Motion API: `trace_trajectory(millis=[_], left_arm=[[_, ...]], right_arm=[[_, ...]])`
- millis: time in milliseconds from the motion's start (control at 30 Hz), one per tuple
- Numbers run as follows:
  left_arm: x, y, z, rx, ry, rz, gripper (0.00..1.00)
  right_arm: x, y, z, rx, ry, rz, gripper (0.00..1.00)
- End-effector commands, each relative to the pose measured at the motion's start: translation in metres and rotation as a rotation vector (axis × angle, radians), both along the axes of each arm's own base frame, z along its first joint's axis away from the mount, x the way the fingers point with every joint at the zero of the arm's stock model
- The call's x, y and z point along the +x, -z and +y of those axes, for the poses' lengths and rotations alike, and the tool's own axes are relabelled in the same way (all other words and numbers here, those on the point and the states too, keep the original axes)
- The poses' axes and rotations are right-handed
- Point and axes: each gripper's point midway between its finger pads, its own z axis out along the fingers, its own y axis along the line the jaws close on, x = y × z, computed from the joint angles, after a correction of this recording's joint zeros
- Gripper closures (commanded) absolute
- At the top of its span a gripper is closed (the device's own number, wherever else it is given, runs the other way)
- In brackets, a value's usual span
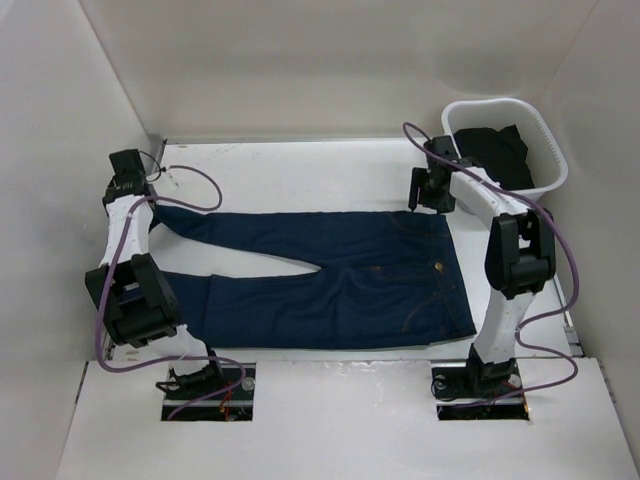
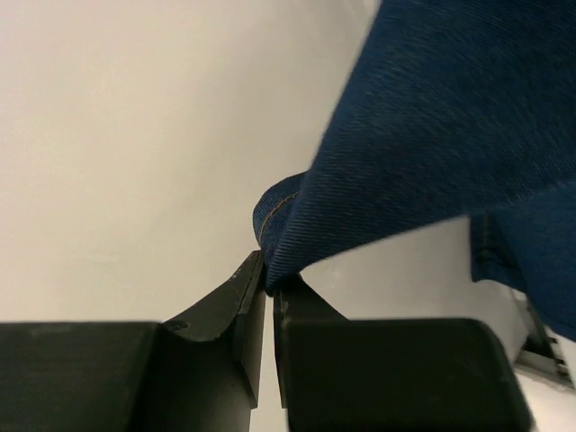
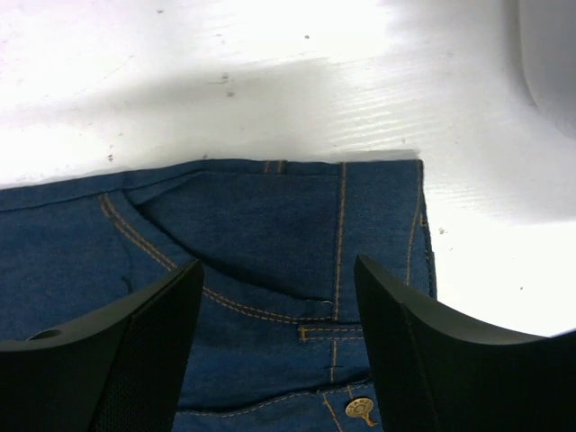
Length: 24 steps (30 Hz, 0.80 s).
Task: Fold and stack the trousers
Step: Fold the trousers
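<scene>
The dark navy trousers point(image 1: 330, 280) lie flat across the table, waist to the right, two legs to the left. My left gripper point(image 1: 128, 185) is at the far left, shut on the hem of the far leg; the wrist view shows the denim hem point(image 2: 279, 216) pinched between the fingertips and lifted off the table. My right gripper point(image 1: 428, 190) hovers over the far corner of the waistband, open and empty. In the right wrist view the waistband point(image 3: 297, 234), tan stitching and a brass button point(image 3: 360, 410) lie between the spread fingers point(image 3: 153, 342).
A white basket point(image 1: 545, 150) holding dark clothing point(image 1: 495, 152) stands at the back right, just behind the right arm. White walls close in the table on the left, back and right. Purple cables loop from both arms.
</scene>
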Motion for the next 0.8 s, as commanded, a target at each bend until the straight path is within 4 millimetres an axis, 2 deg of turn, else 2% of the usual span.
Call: trace_trajectory(millis=[0, 100, 167, 233, 333, 433, 467, 533, 633, 767], left_arm=[[0.027, -0.072, 0.006, 0.08, 0.039, -0.167, 1.0], [0.05, -0.084, -0.029, 0.092, 0.162, -0.147, 1.0], [0.053, -0.076, -0.048, 0.095, 0.217, -0.074, 1.0], [0.057, -0.07, -0.058, 0.093, 0.253, -0.029, 1.0], [0.059, -0.083, -0.054, 0.151, 0.25, -0.023, 1.0], [0.057, -0.117, -0.054, 0.252, 0.242, -0.1, 1.0], [0.052, -0.125, -0.055, 0.28, 0.242, -0.114, 1.0], [0.037, -0.125, -0.056, 0.306, 0.236, -0.099, 0.99], [0.011, -0.104, -0.057, 0.292, 0.231, -0.005, 0.99], [-0.038, -0.085, -0.049, 0.255, 0.206, 0.147, 0.98]], right_arm=[[0.008, -0.012, -0.002, 0.029, 0.028, -0.059, 0.28], [0.008, -0.015, 0.0, 0.026, 0.017, -0.066, 0.28], [0.006, -0.017, -0.002, 0.013, 0.01, -0.073, 0.28], [0.004, -0.019, -0.003, 0.009, 0.004, -0.077, 0.28], [-0.001, -0.021, -0.002, 0.016, -0.002, -0.077, 0.28], [-0.007, -0.021, -0.003, 0.016, -0.006, -0.071, 0.29], [-0.01, -0.019, -0.003, 0.017, -0.008, -0.063, 0.29], [-0.016, -0.016, -0.002, 0.022, -0.021, -0.039, 0.29], [-0.023, -0.014, -0.003, 0.019, -0.034, -0.007, 0.29], [-0.027, -0.029, -0.009, -0.023, -0.049, -0.002, 0.3]])
